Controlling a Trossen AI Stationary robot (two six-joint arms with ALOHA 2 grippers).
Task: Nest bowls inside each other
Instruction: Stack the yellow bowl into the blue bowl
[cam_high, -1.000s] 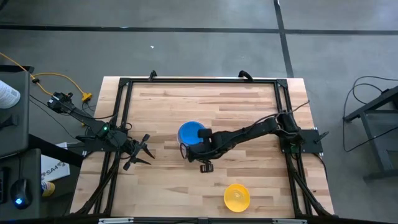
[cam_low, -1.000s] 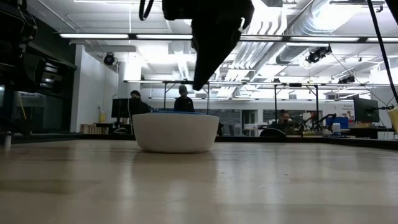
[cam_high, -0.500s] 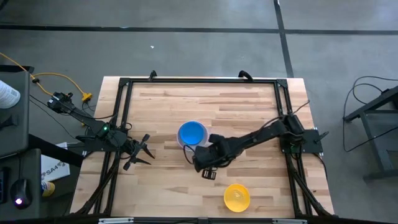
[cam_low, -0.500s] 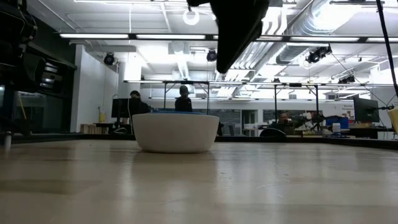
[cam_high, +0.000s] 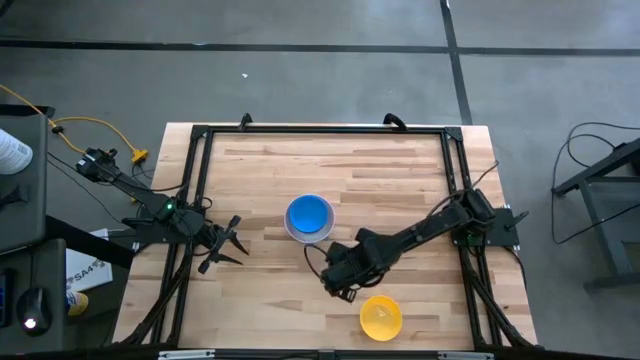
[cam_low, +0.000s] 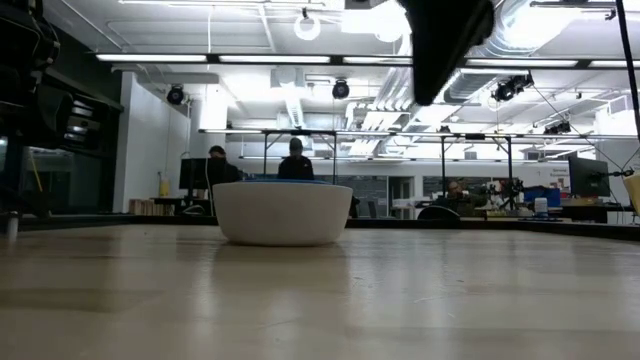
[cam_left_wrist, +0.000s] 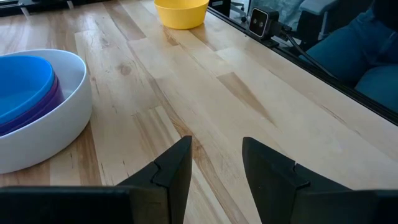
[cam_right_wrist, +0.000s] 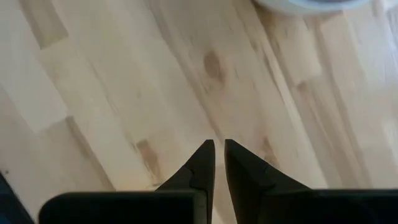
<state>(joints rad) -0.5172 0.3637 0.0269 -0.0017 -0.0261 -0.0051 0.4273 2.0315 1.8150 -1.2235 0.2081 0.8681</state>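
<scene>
Blue shows on top of the stack near the middle of the worktop: the blue bowl (cam_high: 308, 213) sits inside the purple bowl (cam_left_wrist: 55, 99), and both sit inside the white bowl (cam_high: 309, 231). A second ago the right gripper (cam_high: 340, 287) hung over that stack; it has since swung away toward the near edge and now hovers over bare wood between the stack and the yellow bowl (cam_high: 380, 316). That suggests the blue bowl is placed and the arm is heading for the last loose one, which stands alone close to the near edge, right of centre. A red-pink bowl is not visible, possibly hidden lower in the stack.

The right gripper's fingers (cam_right_wrist: 202, 163) are nearly together with only a thin slit between them, holding nothing and touching nothing — they would have to spread before they could take the yellow rim.

The left gripper (cam_high: 228, 243) waits near the left edge, fingers (cam_left_wrist: 173, 172) spread apart and empty, pointing across the worktop toward the stack.
</scene>
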